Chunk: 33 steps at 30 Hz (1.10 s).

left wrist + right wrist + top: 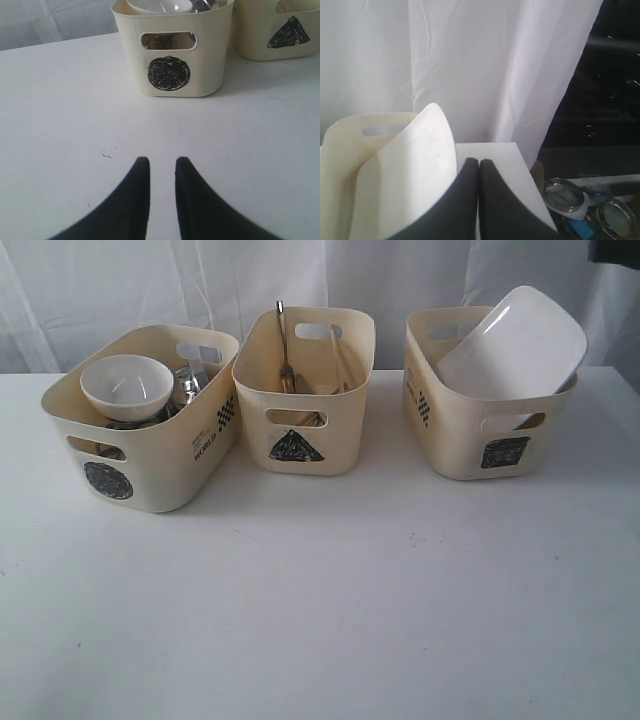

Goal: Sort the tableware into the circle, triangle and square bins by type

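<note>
**Tableware sits in three marked bins**

On the white table (320, 620), the circle bin (150, 480) at the left holds the white bowl (127, 385), with what looks like a steel mug (188, 388) beside it. The middle triangle bin (320, 445) holds steel cutlery (283, 340) and chopsticks (341, 360). The white plate (512, 340) leans tilted in the square bin (450, 435) at the right. The left gripper (162, 172) hangs near the circle bin, jaws slightly parted and empty. The right gripper (479, 165) is clenched on nothing, beside the plate.
</note>
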### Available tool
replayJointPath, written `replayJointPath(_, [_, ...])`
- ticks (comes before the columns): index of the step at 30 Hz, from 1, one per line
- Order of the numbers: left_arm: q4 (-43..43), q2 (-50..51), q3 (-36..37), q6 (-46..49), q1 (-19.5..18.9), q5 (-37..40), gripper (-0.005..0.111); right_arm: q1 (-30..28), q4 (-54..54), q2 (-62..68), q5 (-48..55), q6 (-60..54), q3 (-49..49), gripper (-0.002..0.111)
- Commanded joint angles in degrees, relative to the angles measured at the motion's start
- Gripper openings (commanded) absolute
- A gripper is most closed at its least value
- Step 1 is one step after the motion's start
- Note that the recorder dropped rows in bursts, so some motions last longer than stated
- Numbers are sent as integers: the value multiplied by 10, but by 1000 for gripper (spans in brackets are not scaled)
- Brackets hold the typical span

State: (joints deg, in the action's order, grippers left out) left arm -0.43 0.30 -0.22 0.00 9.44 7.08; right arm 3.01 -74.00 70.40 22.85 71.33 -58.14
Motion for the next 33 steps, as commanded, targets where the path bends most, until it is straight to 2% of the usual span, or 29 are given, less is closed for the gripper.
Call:
replayJointPath(1, [-1,-3,2,-4,-1,2,25,-2,1,-118,-67,-7,98,0])
replayJointPath(6, [-1,-3,2,-4,-1,2,25,-2,1,-273,-136,-7,209,0])
replayJointPath(10, [-1,-3,2,-4,-1,2,25,-2,25,-449,-186,-7,314,0])
replayJointPath(12, [-1,-3,2,-4,-1,2,25,-2,62,-518,-175,-7,352,0])
replayJointPath(16, [-1,-3,2,-4,-1,2,25,-2,152,-619,-78,-7,407,0])
replayJointPath(19, [-1,-3,2,-4,-1,2,25,-2,208,-651,-9,-13,408,0])
replayJointPath(23, [-1,-3,2,-4,-1,2,25,-2,295,-659,-14,-102,408,0])
replayJointPath(26, [-1,-3,2,-4,-1,2,25,-2,353,-659,-9,-114,408,0])
replayJointPath(28, [-1,-3,2,-4,-1,2,25,-2,367,-659,7,-121,408,0])
replayJointPath(33, [-1,-3,2,-4,-1,2,25,-2,368,-659,-2,-246,408,0])
